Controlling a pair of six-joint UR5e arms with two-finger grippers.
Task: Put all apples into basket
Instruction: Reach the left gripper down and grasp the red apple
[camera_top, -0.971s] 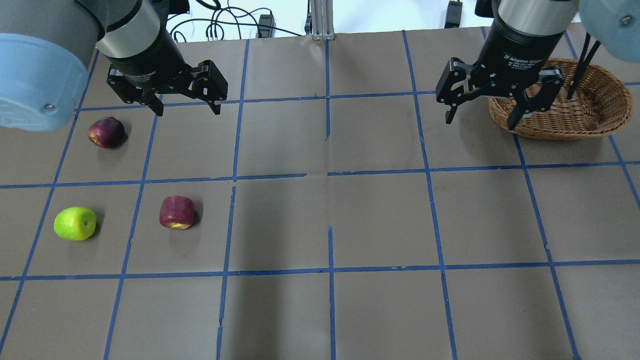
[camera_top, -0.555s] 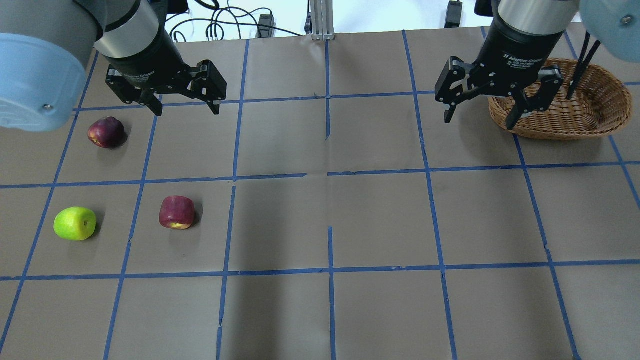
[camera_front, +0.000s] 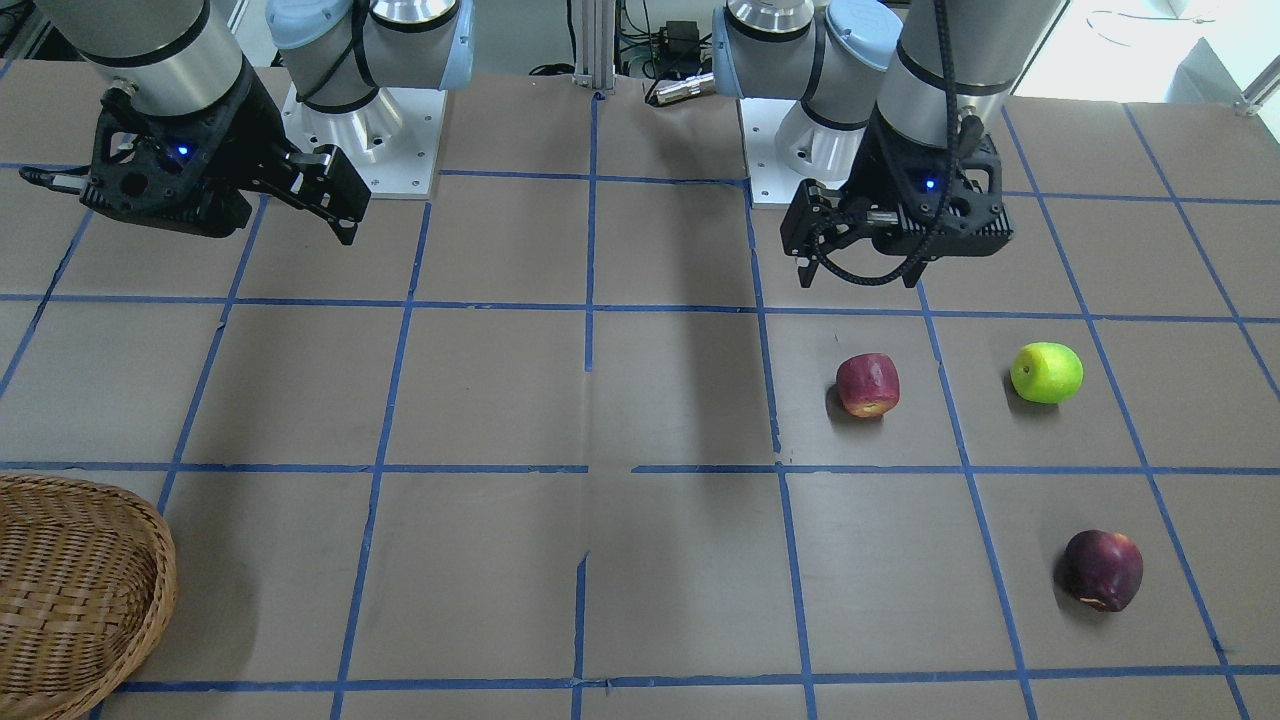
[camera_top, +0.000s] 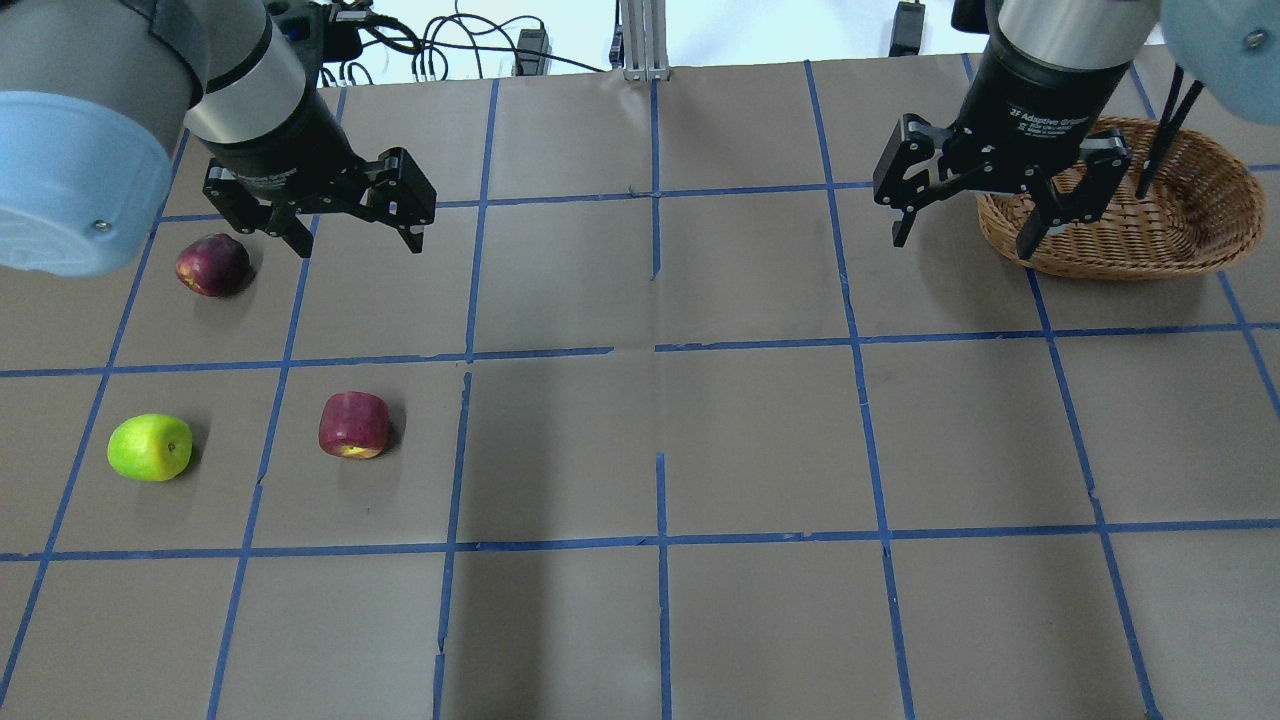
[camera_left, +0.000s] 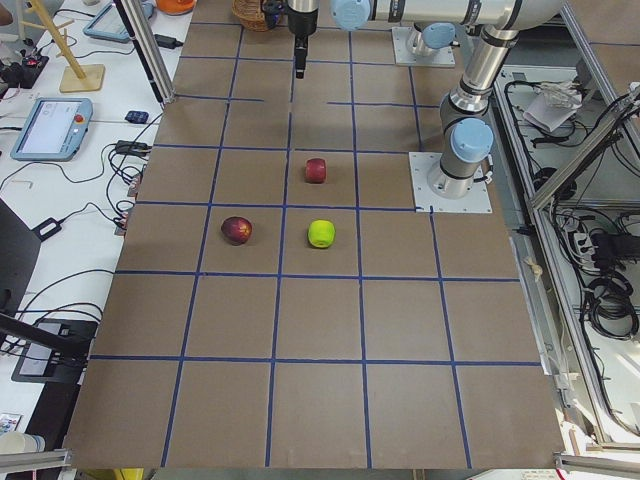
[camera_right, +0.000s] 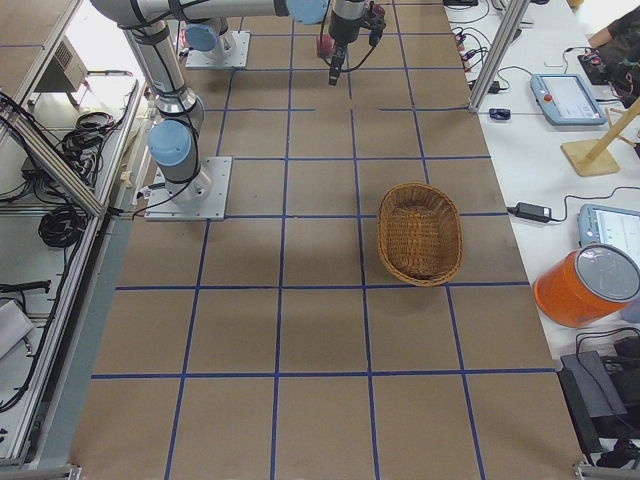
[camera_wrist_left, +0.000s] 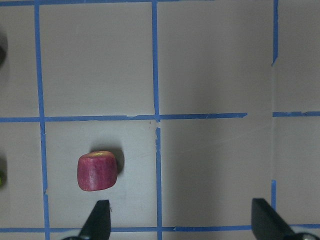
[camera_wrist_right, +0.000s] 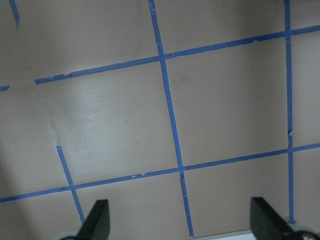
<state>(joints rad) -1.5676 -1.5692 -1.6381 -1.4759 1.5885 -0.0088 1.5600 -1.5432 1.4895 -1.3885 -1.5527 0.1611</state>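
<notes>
Three apples lie on the table's left side: a maroon one (camera_top: 212, 265), a yellow-green one (camera_top: 150, 447) and a red one (camera_top: 354, 424). My left gripper (camera_top: 357, 243) is open and empty, hovering just right of the maroon apple and beyond the red one. The left wrist view shows the red apple (camera_wrist_left: 97, 171) lying ahead of the left fingertip. The wicker basket (camera_top: 1150, 250) stands empty at the far right. My right gripper (camera_top: 960, 244) is open and empty, hovering at the basket's left rim.
Blue tape lines grid the brown table. A metal post (camera_top: 640, 40) and cables sit at the far edge. Beside the table by the basket (camera_right: 420, 235), an orange container (camera_right: 590, 285) and tablets rest on a bench.
My left gripper has shifted slightly left and nearer, closer to the maroon apple. My right gripper has barely moved. The apples and basket have not moved.
</notes>
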